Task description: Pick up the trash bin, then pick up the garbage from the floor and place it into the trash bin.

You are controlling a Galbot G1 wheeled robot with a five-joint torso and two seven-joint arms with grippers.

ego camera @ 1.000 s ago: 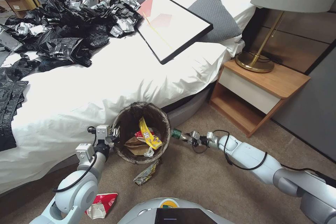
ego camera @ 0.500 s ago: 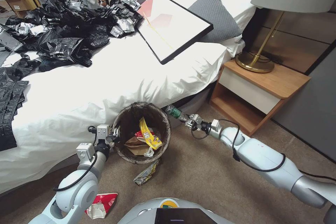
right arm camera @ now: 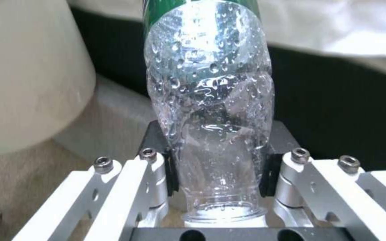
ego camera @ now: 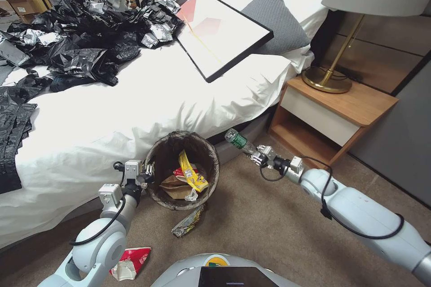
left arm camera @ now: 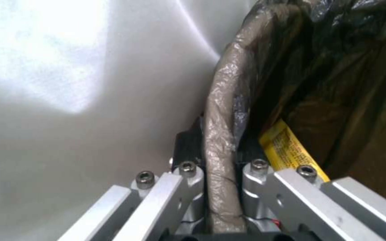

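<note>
Raised since a second ago: right gripper [ego camera: 254, 155] with bottle [ego camera: 238, 140], formerly low beside the trash bin [ego camera: 158, 157], now higher, near the bed [ego camera: 134, 98] edge. Head view: left gripper [ego camera: 147, 175] clamped on bin rim; wrappers inside; foil wrapper [ego camera: 188, 221] and red packet [ego camera: 130, 262] on floor. Left wrist view: fingers [left arm camera: 188, 150] pinch bagged rim [left arm camera: 219, 140]. Right wrist view: gripper [right arm camera: 217, 170] clamped on clear bottle [right arm camera: 211, 100].

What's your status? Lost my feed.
Left pincer shut on bin rim. Right pincer shut on bottle, held beside bin. Wrapper on floor.
</note>
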